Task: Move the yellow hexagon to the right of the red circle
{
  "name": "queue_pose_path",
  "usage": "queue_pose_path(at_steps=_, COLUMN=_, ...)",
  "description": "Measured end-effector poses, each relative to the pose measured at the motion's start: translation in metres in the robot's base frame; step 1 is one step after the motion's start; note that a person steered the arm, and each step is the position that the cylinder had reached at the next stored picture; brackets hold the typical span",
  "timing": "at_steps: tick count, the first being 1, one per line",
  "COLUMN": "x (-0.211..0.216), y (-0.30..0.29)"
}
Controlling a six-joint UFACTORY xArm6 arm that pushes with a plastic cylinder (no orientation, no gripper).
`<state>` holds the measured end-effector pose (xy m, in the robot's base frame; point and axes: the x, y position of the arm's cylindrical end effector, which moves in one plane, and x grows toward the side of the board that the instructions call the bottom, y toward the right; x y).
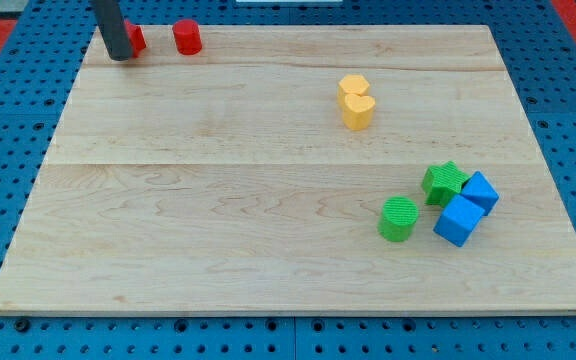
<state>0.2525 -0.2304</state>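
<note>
The yellow hexagon (353, 86) lies right of centre in the upper part of the board, touching a yellow heart-shaped block (358, 110) just below it. The red circle (187, 37) stands near the top edge, left of centre. My tip (121, 56) is at the view's top left, touching or covering a second red block (136, 40) whose shape is partly hidden by the rod. The tip is far to the left of the yellow hexagon and left of the red circle.
The wooden board (218, 200) lies on a blue pegboard. At the lower right stand a green star-like block (445, 182), a green circle (399, 218), and a blue cube and a blue triangle, close together.
</note>
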Motion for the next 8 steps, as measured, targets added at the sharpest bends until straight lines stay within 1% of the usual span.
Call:
queue_pose_path(at_steps=1, x=0.038, y=0.0)
queue_pose_path(at_steps=3, x=0.054, y=0.003)
queue_pose_path(at_steps=4, x=0.075, y=0.022)
queue_pose_path(at_steps=6, x=0.075, y=0.028)
queue_pose_path(at_steps=8, x=0.076, y=0.054)
